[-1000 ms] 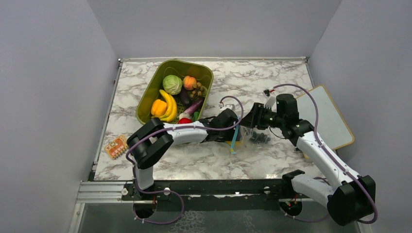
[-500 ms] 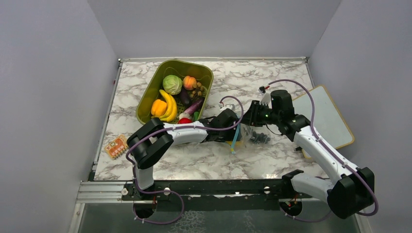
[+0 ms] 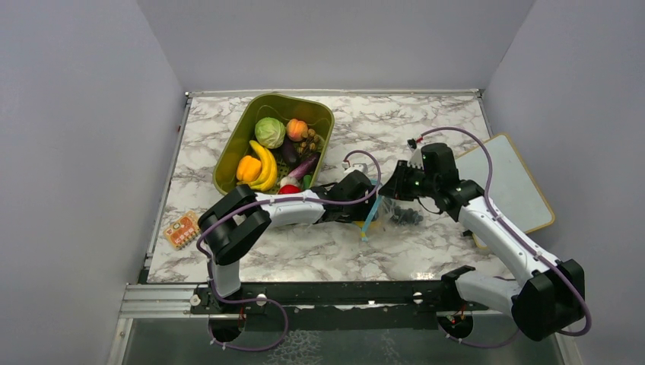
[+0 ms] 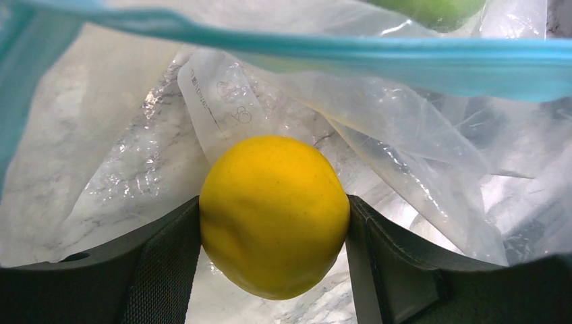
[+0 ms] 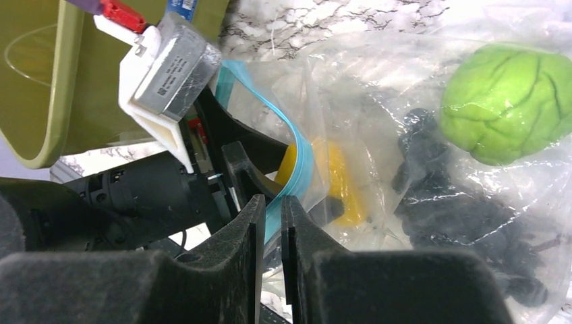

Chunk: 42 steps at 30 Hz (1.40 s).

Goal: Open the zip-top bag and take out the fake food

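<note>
The clear zip-top bag (image 3: 392, 213) lies mid-table, its teal zipper strip (image 3: 368, 217) facing left. My left gripper (image 4: 273, 233) reaches inside the bag mouth and is shut on the yellow pear (image 4: 273, 212); the zipper strip (image 4: 405, 64) arches above it. My right gripper (image 5: 272, 212) is closing on the bag's mouth edge at the zipper strip (image 5: 297, 169). Inside the bag lie a light green piece (image 5: 506, 101), a dark purple piece (image 5: 452, 209) and the pear (image 5: 340, 182). The left gripper's fingers (image 5: 246, 172) show through the mouth.
A green bin (image 3: 228, 163) at back left holds a cabbage (image 3: 269, 131), banana bunch (image 3: 265, 166), orange pepper (image 3: 248, 168) and other toy food. A grey board (image 3: 517, 190) lies at the right edge. A small orange packet (image 3: 181, 229) lies front left.
My right wrist has shifted slightly left and back with its fingers closing on the bag edge. The left arm and pear have stayed put.
</note>
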Tool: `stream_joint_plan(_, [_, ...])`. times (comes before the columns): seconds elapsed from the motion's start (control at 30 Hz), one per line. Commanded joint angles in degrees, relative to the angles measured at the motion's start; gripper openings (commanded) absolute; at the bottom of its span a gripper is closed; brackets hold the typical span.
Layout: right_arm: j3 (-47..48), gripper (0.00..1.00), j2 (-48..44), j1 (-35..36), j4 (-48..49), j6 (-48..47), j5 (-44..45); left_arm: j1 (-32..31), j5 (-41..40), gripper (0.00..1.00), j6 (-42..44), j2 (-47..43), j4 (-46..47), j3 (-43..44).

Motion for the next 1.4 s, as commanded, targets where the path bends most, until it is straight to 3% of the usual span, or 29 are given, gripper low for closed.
stream_joint_plan(0.0, [-1.22, 0.16, 1.30, 0.28, -0.95, 0.00, 2.61, -0.07, -3.19, 0.63, 1.98, -1.24, -2.97, -1.17])
stream_joint_plan(0.2, [-4.31, 0.26, 0.53, 0.26, 0.71, 1.29, -1.45, -0.15, -1.45, 0.75, 2.84, 0.56, -3.22, 0.50])
stream_joint_plan(0.33, [-5.29, 0.21, -0.31, 0.23, -0.13, 2.27, 0.44, -0.16, -1.44, 0.75, 2.45, 0.83, -2.83, -0.56])
stream_joint_plan(0.4, [-6.30, 0.17, -1.17, 0.27, -0.50, 2.46, 2.09, -0.16, -1.69, 0.70, 2.41, 0.64, -2.92, -1.14])
stream_joint_plan(0.63, [-8.52, 0.15, -4.85, 0.21, -1.36, 2.58, 4.29, -0.16, -4.09, 0.28, 2.26, -2.28, -3.26, -2.03])
stream_joint_plan(0.97, [-10.73, 0.15, -5.61, 0.23, -1.24, 2.27, 0.96, -0.11, -7.78, 0.31, 3.66, -6.62, -7.04, -3.20])
stream_joint_plan(1.03, [-10.97, 0.19, -5.62, 0.23, -0.99, 2.43, -0.40, -0.15, -7.10, 0.31, 3.64, -6.50, -6.78, -3.60])
stream_joint_plan(1.17, [-9.51, 0.35, -5.35, 0.26, -0.94, 2.25, -1.30, -0.24, -6.62, 0.31, 3.30, -5.73, -6.67, -3.91])
stream_joint_plan(1.37, [-6.81, 0.37, -2.67, 0.23, 0.02, 1.01, -5.01, -0.41, -6.95, 0.30, 2.85, -6.47, -6.50, -4.39])
